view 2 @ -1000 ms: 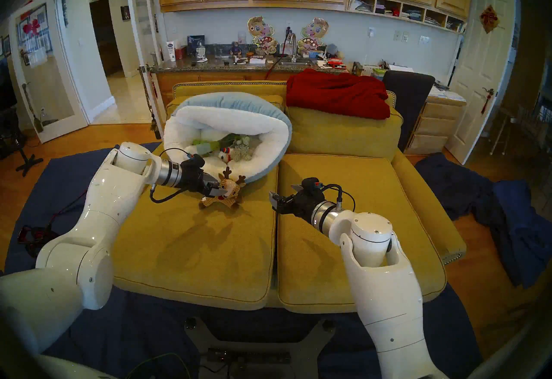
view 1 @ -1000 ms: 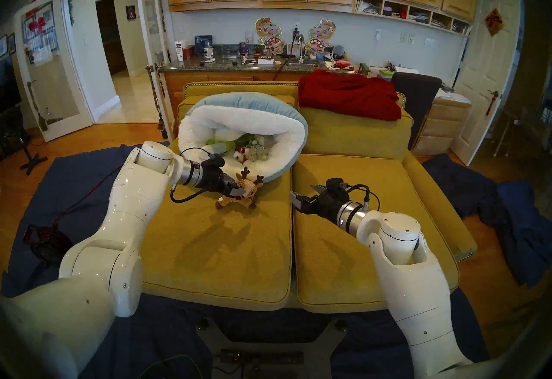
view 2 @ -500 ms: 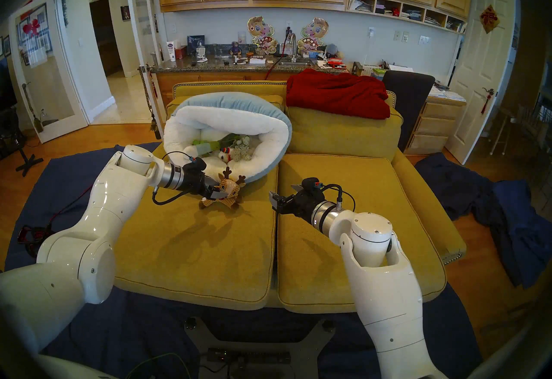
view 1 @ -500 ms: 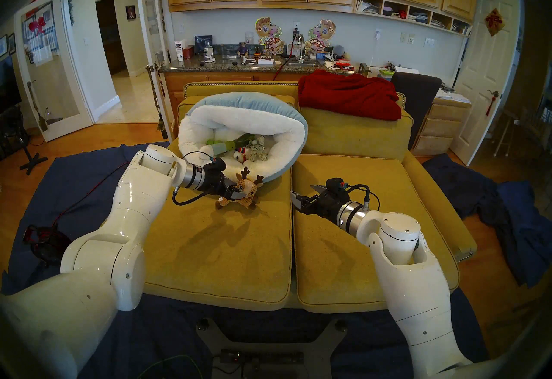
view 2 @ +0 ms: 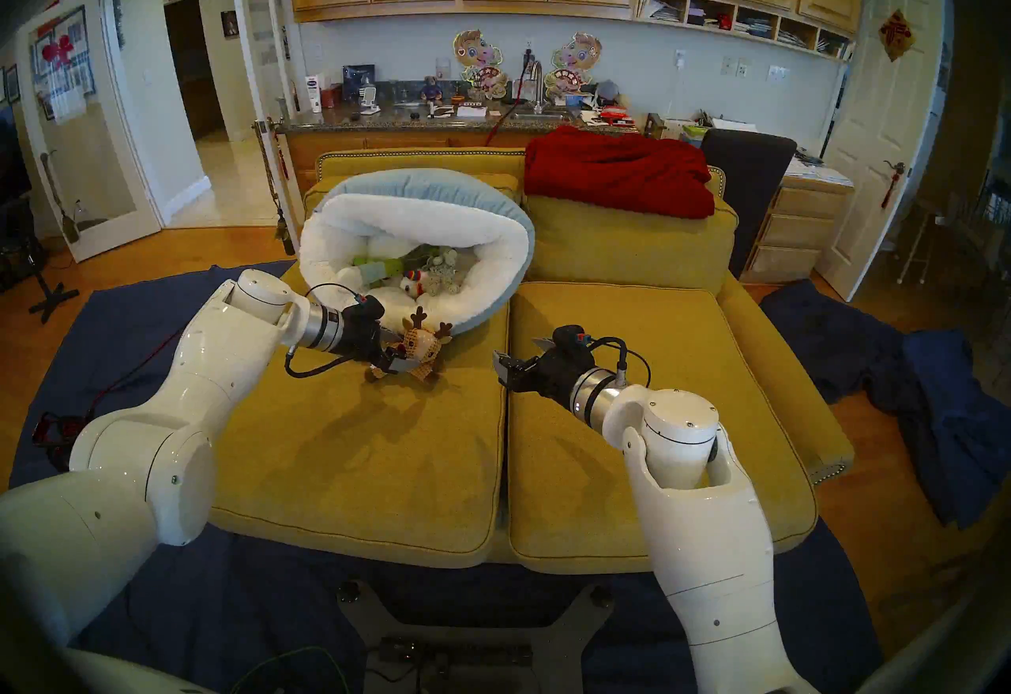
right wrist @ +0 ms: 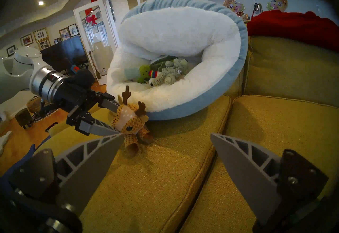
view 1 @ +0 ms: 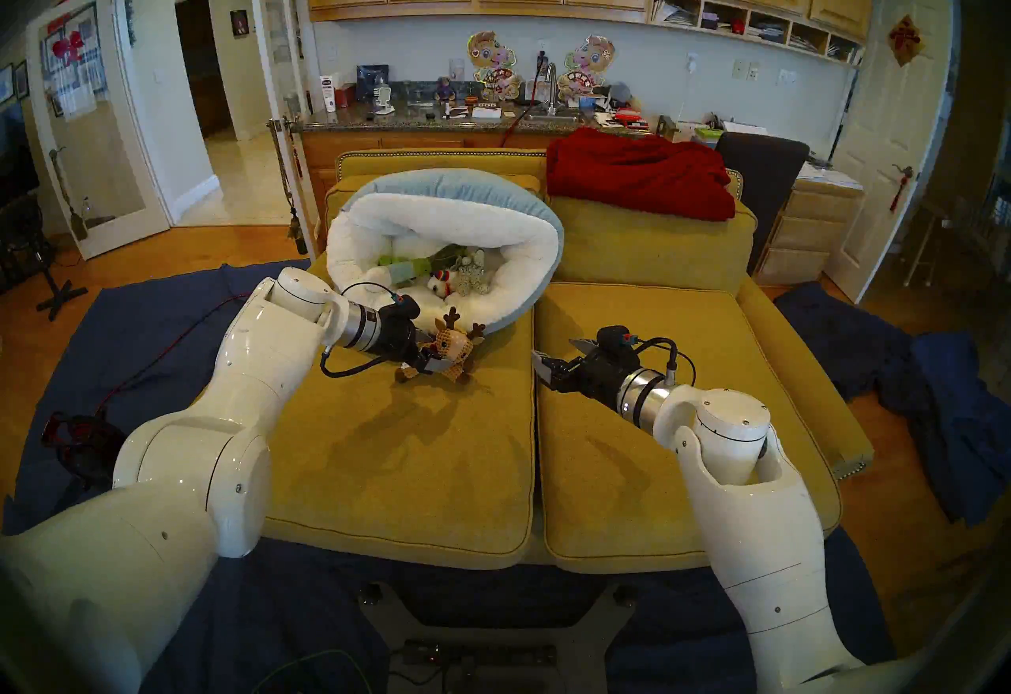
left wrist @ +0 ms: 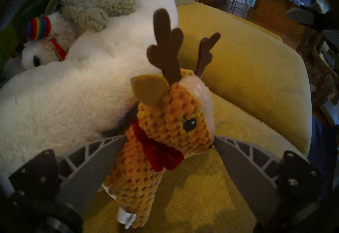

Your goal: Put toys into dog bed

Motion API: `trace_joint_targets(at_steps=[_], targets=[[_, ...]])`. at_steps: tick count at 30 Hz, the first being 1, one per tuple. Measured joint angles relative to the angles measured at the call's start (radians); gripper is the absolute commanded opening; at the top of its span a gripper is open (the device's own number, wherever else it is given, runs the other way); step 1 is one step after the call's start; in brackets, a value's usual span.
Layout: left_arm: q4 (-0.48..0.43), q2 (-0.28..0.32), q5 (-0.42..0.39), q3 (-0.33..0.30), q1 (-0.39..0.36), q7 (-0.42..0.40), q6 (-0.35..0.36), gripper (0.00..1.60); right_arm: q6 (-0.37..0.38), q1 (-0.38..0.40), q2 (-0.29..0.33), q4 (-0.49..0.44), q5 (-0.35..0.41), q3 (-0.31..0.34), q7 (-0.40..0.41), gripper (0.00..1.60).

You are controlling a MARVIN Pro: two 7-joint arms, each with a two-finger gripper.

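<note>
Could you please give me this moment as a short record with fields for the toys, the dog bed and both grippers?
surface: yellow sofa
dog bed: on the left seat cushion, leaning against the backrest
toys in bed: leek, cactus, white animal, grey plush
toy outside bed: reindeer, on the cushion just in front of the bed's rim
left gripper: open, fingers on either side of the reindeer's neck
right gripper: open, empty, above the sofa
other: red blanket on the backrest
</note>
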Motion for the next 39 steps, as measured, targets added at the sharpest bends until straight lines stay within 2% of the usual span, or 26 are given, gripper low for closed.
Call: trace_joint_targets(at_steps=[11, 16, 17, 18, 19, 20, 22, 23, 33, 39], targets=[[0.091, 0.016, 0.038, 0.047, -0.046, -0.011, -0.073, 1.6, 0.0, 0.0, -0.003, 0.0, -0.003, 0.002, 0.003, 1.6], [0.138, 0.015, 0.056, 0.062, -0.068, 0.015, -0.107, 1.58, 0.0, 0.0, -0.004, 0.0, -0.005, 0.003, 0.004, 1.6], [0.148, 0.015, 0.059, 0.064, -0.073, 0.022, -0.114, 1.46, 0.001, 0.0, -0.004, 0.0, -0.005, 0.003, 0.004, 1.6], [0.16, 0.013, 0.063, 0.067, -0.078, 0.034, -0.123, 1.06, 0.001, 0.0, -0.004, 0.0, -0.005, 0.003, 0.005, 1.6], [0.17, 0.012, 0.065, 0.068, -0.082, 0.043, -0.129, 0.74, 0.001, 0.0, -0.004, 0.0, -0.006, 0.004, 0.005, 1.6], [0.179, 0.01, 0.067, 0.069, -0.085, 0.053, -0.135, 0.67, 0.001, 0.0, -0.005, 0.0, -0.006, 0.004, 0.005, 1.6], [0.199, 0.005, 0.072, 0.07, -0.093, 0.077, -0.146, 0.28, 0.001, 0.0, -0.005, 0.0, -0.006, 0.004, 0.005, 1.6], [0.208, 0.003, 0.074, 0.07, -0.096, 0.087, -0.151, 0.01, 0.001, 0.0, -0.005, 0.0, -0.007, 0.004, 0.006, 1.6], [0.269, -0.011, 0.077, 0.059, -0.125, 0.129, -0.197, 0.0, 0.001, 0.0, -0.007, 0.0, -0.01, 0.006, 0.008, 1.6], [0.251, 0.0, 0.057, 0.035, -0.125, 0.069, -0.207, 0.0, 0.001, -0.001, -0.009, 0.0, -0.012, 0.007, 0.009, 1.6]])
